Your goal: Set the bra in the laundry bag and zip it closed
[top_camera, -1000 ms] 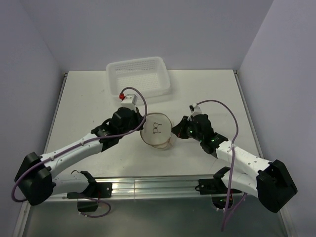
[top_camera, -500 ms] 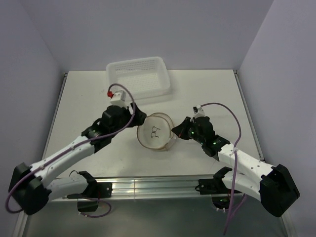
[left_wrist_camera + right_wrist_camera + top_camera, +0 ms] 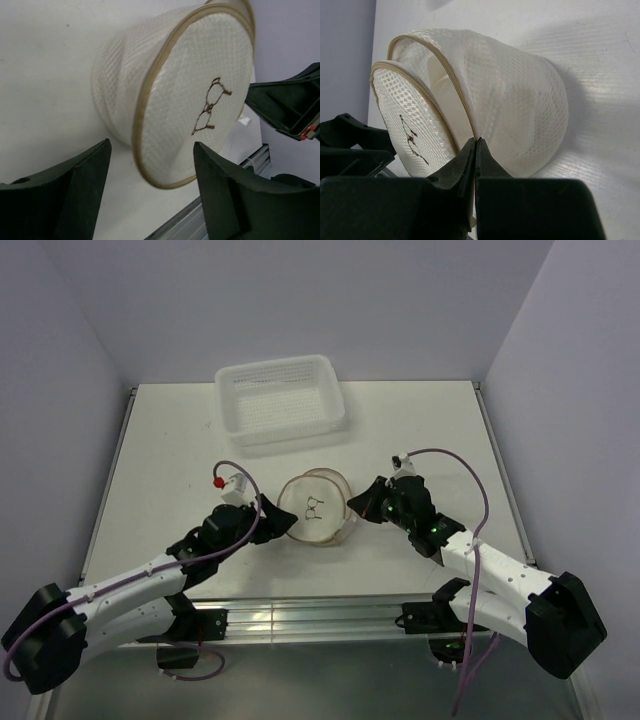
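Note:
The laundry bag [image 3: 315,506] stands upright mid-table, a round beige mesh case whose lid with the black bra drawing [image 3: 212,102] faces up. The lid stands ajar from the body [image 3: 520,105], leaving a gap along the zip seam. Smooth white fabric [image 3: 442,97] shows inside that gap; I cannot tell whether it is the bra. My left gripper [image 3: 274,524] is open just left of the bag, and its fingers [image 3: 75,192] stand wide apart in front of the lid's lower rim without touching it. My right gripper [image 3: 477,144] is shut on the bag's seam edge at the right side.
A white perforated basket [image 3: 281,400] sits at the back of the table, beyond the bag. The right arm's dark gripper body [image 3: 290,105] shows close behind the bag in the left wrist view. The table's near edge with a metal rail [image 3: 310,618] runs in front of both grippers.
My left gripper has let go of the bag, opened, and drawn back toward the near left. The bag has tipped slightly leftward. The right gripper keeps its pinch on the seam.

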You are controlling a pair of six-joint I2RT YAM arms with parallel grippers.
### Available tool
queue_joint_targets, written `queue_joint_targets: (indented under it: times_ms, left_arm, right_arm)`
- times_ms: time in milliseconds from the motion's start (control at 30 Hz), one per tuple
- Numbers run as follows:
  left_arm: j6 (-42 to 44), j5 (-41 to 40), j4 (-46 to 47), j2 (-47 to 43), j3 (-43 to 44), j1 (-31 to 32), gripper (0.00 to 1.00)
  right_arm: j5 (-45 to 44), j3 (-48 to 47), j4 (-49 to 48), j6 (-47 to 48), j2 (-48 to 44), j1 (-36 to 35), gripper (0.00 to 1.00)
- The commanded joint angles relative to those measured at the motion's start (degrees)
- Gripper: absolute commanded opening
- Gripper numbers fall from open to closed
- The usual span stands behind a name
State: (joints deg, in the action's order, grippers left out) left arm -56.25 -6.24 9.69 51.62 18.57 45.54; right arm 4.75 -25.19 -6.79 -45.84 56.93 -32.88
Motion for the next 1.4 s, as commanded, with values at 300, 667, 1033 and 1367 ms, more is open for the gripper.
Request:
queue_joint_targets:
  times_ms: [300,667,1033,1367]
  left_arm:
    - [-1.7,1.6,21.6,9.3,4.3,0.3,0.0]
    - [-2.1,3.3,21.3,11.2,5.9,0.2,0.0]
    - [-1.9,4.6,20.1,12.2,7.9,0.2,0.0]
    - [-2.1,7.6,24.1,14.0,7.9,0.2,0.0]
  right_arm:
    - [-2.5,-0.5,3.5,0.3,-7.3,-0.3,0.8]
    - [1.0,9.3,-3.1,-8.6,-20.3,-3.6,0.81]
    - [0.9,9.7,1.8,-6.7,-28.6,-4.1,0.85]
    - [-0.3,11.0,-3.5,-11.0,-20.6,-5.3,0.76]
